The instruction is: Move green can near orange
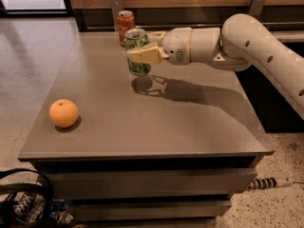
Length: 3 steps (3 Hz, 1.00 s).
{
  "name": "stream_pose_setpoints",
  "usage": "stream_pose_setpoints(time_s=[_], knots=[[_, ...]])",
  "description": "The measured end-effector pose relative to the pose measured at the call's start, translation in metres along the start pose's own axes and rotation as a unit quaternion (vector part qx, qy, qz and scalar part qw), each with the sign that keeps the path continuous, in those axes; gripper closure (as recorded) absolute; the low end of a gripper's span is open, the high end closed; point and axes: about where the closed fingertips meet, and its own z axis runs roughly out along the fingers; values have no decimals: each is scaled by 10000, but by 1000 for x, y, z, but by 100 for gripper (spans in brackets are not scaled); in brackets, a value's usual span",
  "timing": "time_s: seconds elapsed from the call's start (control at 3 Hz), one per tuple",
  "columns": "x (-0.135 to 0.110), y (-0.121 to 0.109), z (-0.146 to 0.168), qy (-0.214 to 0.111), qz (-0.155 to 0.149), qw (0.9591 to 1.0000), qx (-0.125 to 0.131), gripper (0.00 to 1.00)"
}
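The green can (137,39) is pale green and white with a silver top. It hangs upright in the air above the back middle of the grey table (142,122), with its shadow on the tabletop below it. My gripper (142,53) reaches in from the right and is shut on the can's middle. The orange (64,113) lies on the table near the front left corner, well to the left of and in front of the can.
A red cola can (125,25) stands at the table's back edge, just behind and left of the green can. My white arm (247,46) spans the back right of the table. A black bag (23,203) lies on the floor at front left.
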Motion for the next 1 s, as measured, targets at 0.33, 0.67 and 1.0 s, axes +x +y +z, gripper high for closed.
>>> stream_pose_setpoints(time_s=[0.33, 0.67, 1.0], knots=[[4, 33, 9, -22, 75, 9996, -278, 100], [14, 62, 16, -143, 191, 9987, -451, 100], [27, 87, 22, -297, 247, 9974, -607, 100]])
